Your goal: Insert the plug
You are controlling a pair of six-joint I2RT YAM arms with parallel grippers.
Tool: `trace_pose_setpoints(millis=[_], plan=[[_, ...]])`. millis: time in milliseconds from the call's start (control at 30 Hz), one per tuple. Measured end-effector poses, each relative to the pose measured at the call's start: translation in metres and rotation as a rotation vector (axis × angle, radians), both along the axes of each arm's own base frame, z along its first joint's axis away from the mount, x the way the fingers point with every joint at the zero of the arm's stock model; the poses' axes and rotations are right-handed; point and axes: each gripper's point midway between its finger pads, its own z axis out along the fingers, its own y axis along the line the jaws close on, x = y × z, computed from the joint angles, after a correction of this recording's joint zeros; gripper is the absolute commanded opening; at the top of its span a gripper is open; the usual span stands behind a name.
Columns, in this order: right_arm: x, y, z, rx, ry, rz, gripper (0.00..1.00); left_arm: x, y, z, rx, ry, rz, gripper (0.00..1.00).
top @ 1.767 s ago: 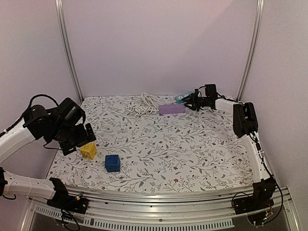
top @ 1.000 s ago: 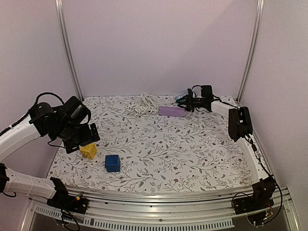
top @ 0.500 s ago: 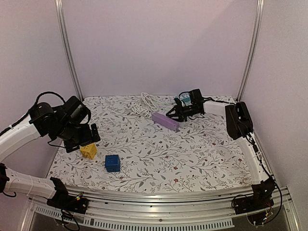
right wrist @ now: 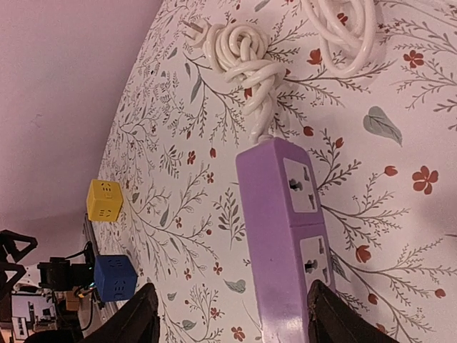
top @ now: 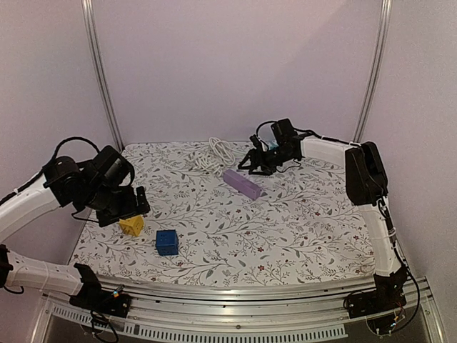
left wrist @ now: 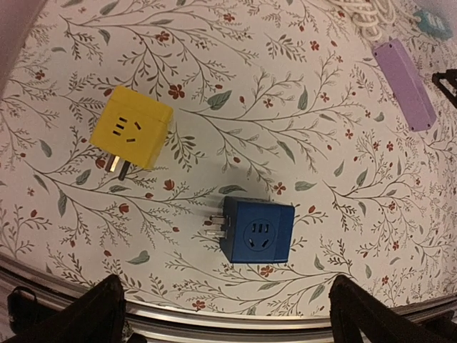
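Your left pincer hangs wide open and empty above the yellow plug cube and the blue plug cube. Both lie apart on the tabletop, prongs showing. Your right pincer is also spread wide and grips nothing. The purple power strip lies slanted just before it, one end beside a finger, with its white cord coiled beyond.

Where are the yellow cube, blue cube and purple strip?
yellow cube [left wrist: 132, 130], left wrist view, socket face
blue cube [left wrist: 258, 234], left wrist view, socket face
purple strip [right wrist: 308, 227], right wrist view, top face
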Motion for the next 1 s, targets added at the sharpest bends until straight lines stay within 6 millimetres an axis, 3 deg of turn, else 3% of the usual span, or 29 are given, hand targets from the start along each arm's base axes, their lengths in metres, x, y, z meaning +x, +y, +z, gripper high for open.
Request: trace_pose_setpoints(millis=[200, 433, 567, 767, 1000], plan=[[0.003, -0.005, -0.014, -0.203, -0.116, -0.065, 0.71, -0.005, 0.003, -0.002, -0.004, -0.006, -0.011, 1.00], [-0.012, 0.000, -0.036, -0.369, -0.172, -0.054, 0.63, -0.010, 0.007, -0.002, -0.020, -0.017, -0.013, 0.99], [-0.020, 0.002, -0.042, -0.438, -0.205, -0.038, 0.50, -0.011, 0.007, -0.002, -0.024, -0.017, -0.014, 0.99], [-0.028, 0.002, -0.052, -0.522, -0.260, -0.027, 0.22, -0.013, 0.007, -0.004, -0.049, -0.023, -0.013, 0.99], [-0.054, -0.008, -0.050, -0.589, -0.282, -0.027, 0.13, -0.014, 0.000, -0.008, -0.075, -0.006, -0.025, 0.99]])
